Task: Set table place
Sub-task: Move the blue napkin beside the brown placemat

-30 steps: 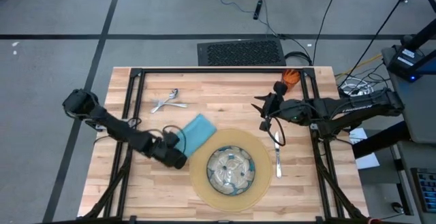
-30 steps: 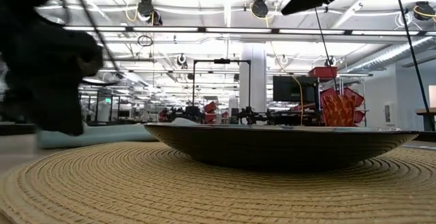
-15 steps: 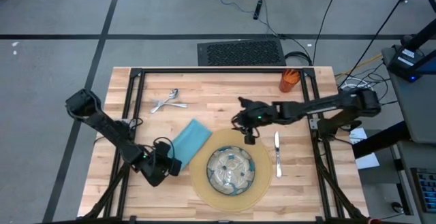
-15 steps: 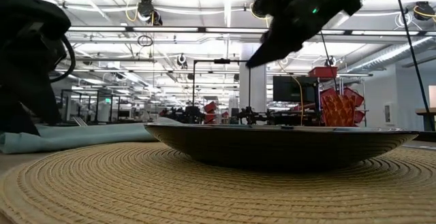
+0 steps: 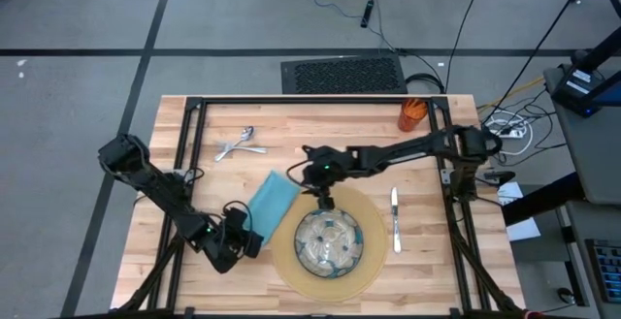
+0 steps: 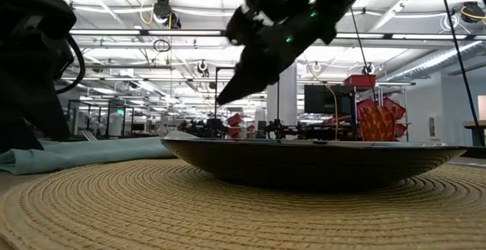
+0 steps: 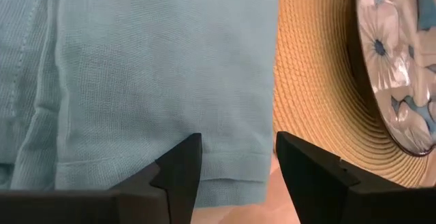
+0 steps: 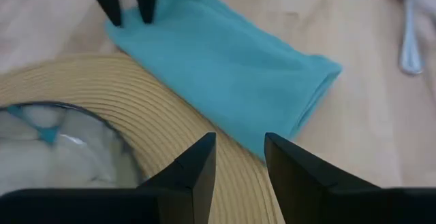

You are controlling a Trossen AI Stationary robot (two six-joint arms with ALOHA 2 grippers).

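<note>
R gripper [image 5: 320, 200] moved in over mat [image 5: 287, 261] edge, fingers apart, napkin [image 5: 273, 200] just beside.

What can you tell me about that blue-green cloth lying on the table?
The teal napkin is a folded cloth with a fine weave and stitched hems, looking soft like linen or cotton. It lies flat and slanted on the wooden table, to the left of the round woven mat, its long edge right against the mat's rim, perhaps slightly under it. The left tool hangs open over its near hem; the right tool hovers open over the mat's edge beside its other end. Neither grips it.
</note>
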